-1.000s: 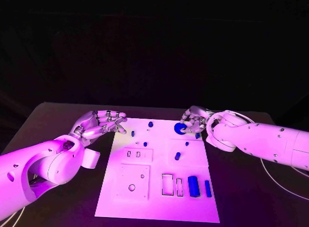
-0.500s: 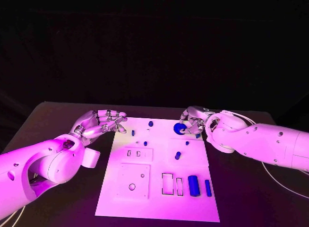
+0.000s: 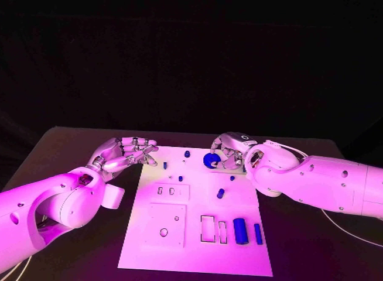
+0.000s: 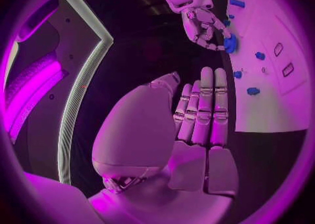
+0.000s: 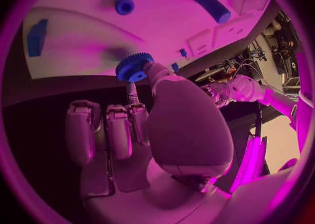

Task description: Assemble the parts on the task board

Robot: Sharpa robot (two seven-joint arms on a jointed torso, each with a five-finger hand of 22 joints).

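The white task board (image 3: 200,257) lies in the middle of the black table. My right hand (image 3: 231,148) hovers over the board's far edge and pinches a round blue gear (image 3: 212,160) between thumb and a finger. The right wrist view shows the gear (image 5: 133,66) toothed, held just off the board (image 5: 164,24). My left hand (image 3: 124,153) stays at the board's far left corner and holds nothing. Its fingers (image 4: 202,111) are stretched out side by side in the left wrist view, where the right hand (image 4: 202,20) with the gear (image 4: 230,44) also appears.
Loose blue parts lie on the board: a thick cylinder (image 3: 239,229) and a slim bar (image 3: 257,233) near the front right, a small peg (image 3: 219,192) mid-board, and small pegs (image 3: 180,177) near the far edge. Rectangular recesses (image 3: 164,225) and slots (image 3: 208,228) sit on the near half.
My right hand has carried the gear to the left, from the board's far right corner toward the middle of its far edge. The left hand has not moved.
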